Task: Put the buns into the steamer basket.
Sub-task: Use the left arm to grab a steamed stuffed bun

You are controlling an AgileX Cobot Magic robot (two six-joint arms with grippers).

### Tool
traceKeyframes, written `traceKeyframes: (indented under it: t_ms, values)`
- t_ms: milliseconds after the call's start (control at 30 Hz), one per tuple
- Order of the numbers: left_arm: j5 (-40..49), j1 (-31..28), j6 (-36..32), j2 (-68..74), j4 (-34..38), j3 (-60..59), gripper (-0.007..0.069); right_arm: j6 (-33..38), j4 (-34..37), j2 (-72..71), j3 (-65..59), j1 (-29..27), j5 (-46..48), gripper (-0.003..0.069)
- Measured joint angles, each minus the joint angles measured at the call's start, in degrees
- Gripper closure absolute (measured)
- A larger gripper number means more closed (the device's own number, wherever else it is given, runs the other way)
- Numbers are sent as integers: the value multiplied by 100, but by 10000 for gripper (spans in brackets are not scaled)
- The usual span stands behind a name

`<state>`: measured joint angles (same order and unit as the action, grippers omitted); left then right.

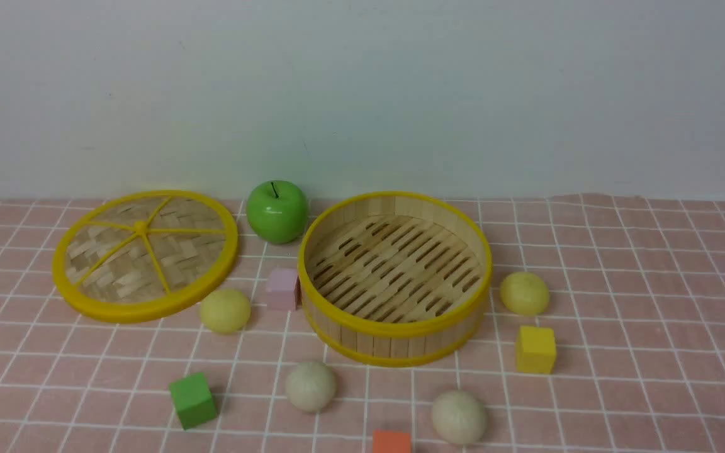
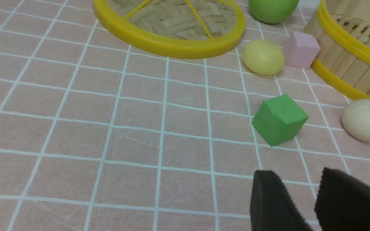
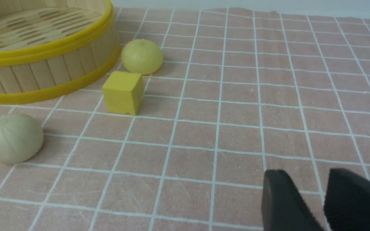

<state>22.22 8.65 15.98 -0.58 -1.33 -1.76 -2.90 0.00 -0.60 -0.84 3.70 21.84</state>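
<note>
Since the front view shows neither arm, we go by the wrist views: left gripper (image 2: 295,175), fingers apart, nothing between; right gripper (image 3: 307,175), same. Both are dark, blurred and cut off by the frame.

In the front view, the near edge of the checked cloth (image 1: 652,390) is out of frame. Nearest us is an orange cube (image 1: 392,442), its lower part cut off. Next, one beige bun (image 1: 459,417), then a green cube (image 1: 193,401) toward the cloth's left edge, and a second beige bun (image 1: 310,386) between those two.

Farther on, we have a yellow cube (image 1: 535,350) right of the basket, with one yellow bun (image 1: 525,293) just beyond it. The other yellow bun (image 1: 225,311) sits close by the lid; we can't tell from here if they touch. A pink cube (image 1: 282,289) is at the basket's left wall, contact unclear.

Steamer basket (image 1: 391,346): upright, toward the cloth's far edge, slatted floor bare, all four buns outside it. Its wall hides some cloth behind. Woven lid (image 1: 145,251) lies toward the far left corner, green apple (image 1: 277,212) between lid and basket.
</note>
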Motion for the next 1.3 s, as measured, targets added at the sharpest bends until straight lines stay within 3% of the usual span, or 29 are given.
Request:
traceKeyframes:
  t_ms: [700,800,1000,1167,1300]
  values:
    - [-159,0,5,0,-143,0,386,0,0,0,0,0,0,420]
    - [-577,0,352,0,376,0,386,0,0,0,0,0,0,420]
    - [-1555,0,1463,0,2177,0,386,0,0,0,0,0,0,420]
    - [-2181,5,1555,0,2520,8,386,0,0,0,0,0,0,420]
    - [-1787,7,1540,31,2512,467,440,0,0,0,0,0,0,420]
